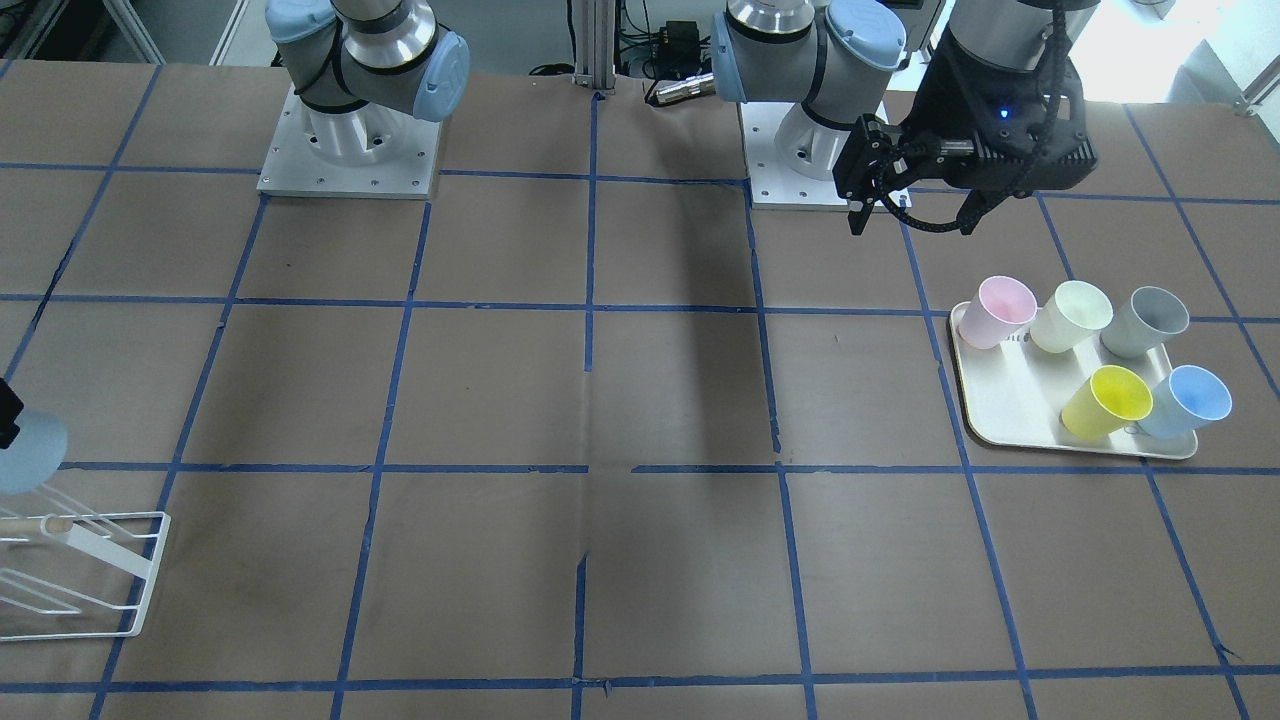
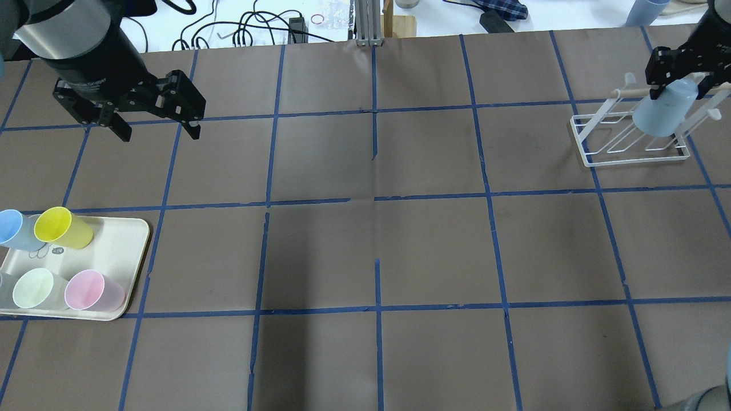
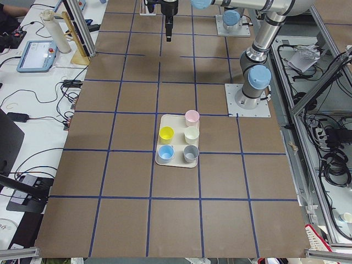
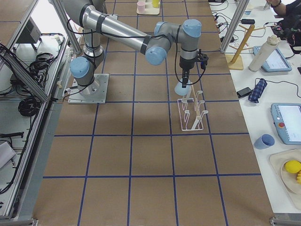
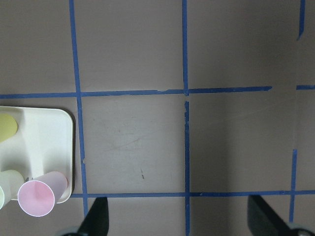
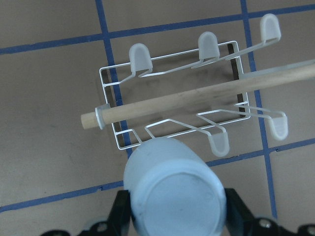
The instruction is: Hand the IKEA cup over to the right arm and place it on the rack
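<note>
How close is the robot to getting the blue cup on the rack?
Nearly there. The hand-over looks done: the left pincer is open and empty. The right pincer holds the IKEA cup upside down over the rack. Left to do: lower it onto a prong and let go.

Pale blue IKEA cup point(image 6: 174, 189), white rack point(image 6: 197, 96), brown table point(image 2: 434, 251) gridded with blue tape point(image 2: 378, 342).

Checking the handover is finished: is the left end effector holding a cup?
No, the left end effector hangs open and empty, while the right end effector grips the IKEA cup by the rack.
</note>
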`<act>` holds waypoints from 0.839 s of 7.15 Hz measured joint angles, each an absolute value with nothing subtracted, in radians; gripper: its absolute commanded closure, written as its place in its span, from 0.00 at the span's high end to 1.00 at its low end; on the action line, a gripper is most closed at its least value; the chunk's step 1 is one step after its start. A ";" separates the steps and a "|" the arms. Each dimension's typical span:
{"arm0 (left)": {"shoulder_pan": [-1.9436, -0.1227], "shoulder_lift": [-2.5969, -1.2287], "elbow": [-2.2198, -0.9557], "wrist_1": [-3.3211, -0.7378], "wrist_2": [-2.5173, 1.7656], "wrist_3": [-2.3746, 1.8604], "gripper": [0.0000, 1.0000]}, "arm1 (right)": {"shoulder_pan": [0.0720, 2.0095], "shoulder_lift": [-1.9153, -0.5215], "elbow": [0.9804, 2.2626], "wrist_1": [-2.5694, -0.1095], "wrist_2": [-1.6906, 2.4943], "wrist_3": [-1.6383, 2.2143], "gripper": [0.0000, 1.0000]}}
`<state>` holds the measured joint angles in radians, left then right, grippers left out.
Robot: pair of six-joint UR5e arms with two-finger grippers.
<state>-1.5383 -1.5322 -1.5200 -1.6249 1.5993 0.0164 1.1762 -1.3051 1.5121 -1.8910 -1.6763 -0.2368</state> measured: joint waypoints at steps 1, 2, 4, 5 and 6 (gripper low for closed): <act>-1.544 -1.537 -1.518 -1.605 1.597 0.001 1.00 | 1.177 -1.298 1.512 -1.895 -1.674 -0.237 0.45; -1.549 -1.538 -1.518 -1.596 1.595 -0.007 1.00 | 1.178 -1.292 1.511 -1.898 -1.673 -0.237 0.46; -1.552 -1.538 -1.517 -1.590 1.592 -0.012 1.00 | 1.180 -1.275 1.511 -1.901 -1.673 -0.238 0.49; -1.552 -1.538 -1.517 -1.590 1.590 -0.012 1.00 | 1.181 -1.258 1.511 -1.907 -1.673 -0.243 0.49; -1.552 -1.538 -1.517 -1.589 1.590 -0.012 1.00 | 1.181 -1.239 1.512 -1.918 -1.674 -0.254 0.56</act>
